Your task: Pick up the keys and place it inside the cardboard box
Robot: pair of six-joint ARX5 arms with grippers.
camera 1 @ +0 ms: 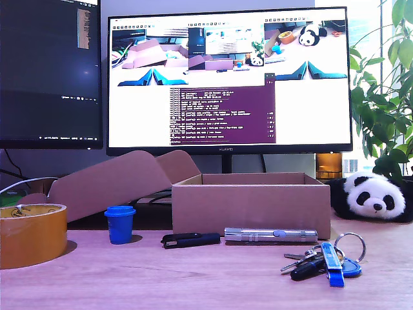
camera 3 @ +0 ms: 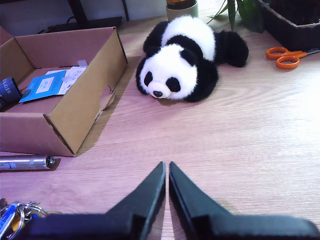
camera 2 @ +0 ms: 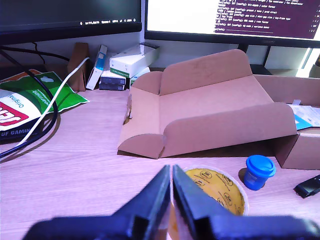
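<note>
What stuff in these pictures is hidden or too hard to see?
- The keys: in the second wrist view the picture's edge cuts them off; only the exterior view shows the bunch whole.
- Inside the cardboard box: hidden by its front wall in the exterior view.
- The yellow tape roll: partly covered by my first gripper.
- The monitor text: too small to read.
- The arms: not in the exterior view.

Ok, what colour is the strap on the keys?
Blue. The strap on the keys matches the round blue tag; the exterior view shows it best.
</note>
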